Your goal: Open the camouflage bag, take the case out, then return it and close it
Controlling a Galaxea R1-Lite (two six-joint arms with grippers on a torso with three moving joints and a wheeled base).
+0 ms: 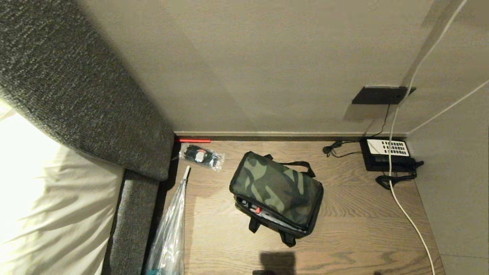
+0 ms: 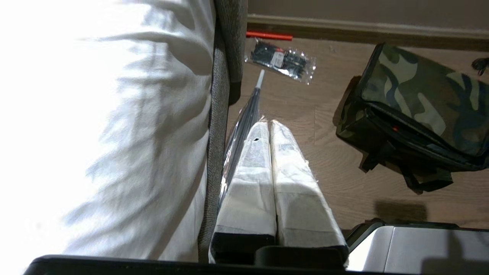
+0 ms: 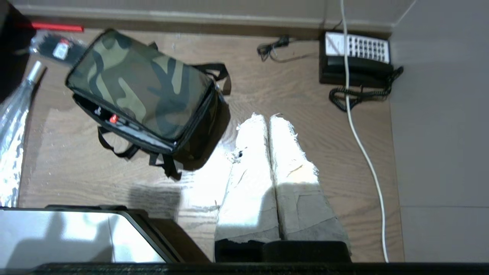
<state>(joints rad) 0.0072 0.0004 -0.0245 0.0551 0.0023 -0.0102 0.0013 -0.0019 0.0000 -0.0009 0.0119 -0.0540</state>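
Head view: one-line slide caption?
Green-brown-black camouflage fabric bag, lid ajar, on wood floor between grey upholstered bed frame and black desk phone.

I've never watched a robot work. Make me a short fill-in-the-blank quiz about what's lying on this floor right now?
1. The camouflage bag lies on the ____ floor.
2. The black phone has a ____ keypad.
3. The clear packet of black ties lies near a thin ____ stick by the wall.
4. Both the left gripper and the right gripper have their fingers ____.

Missing words: wooden; white; red; shut
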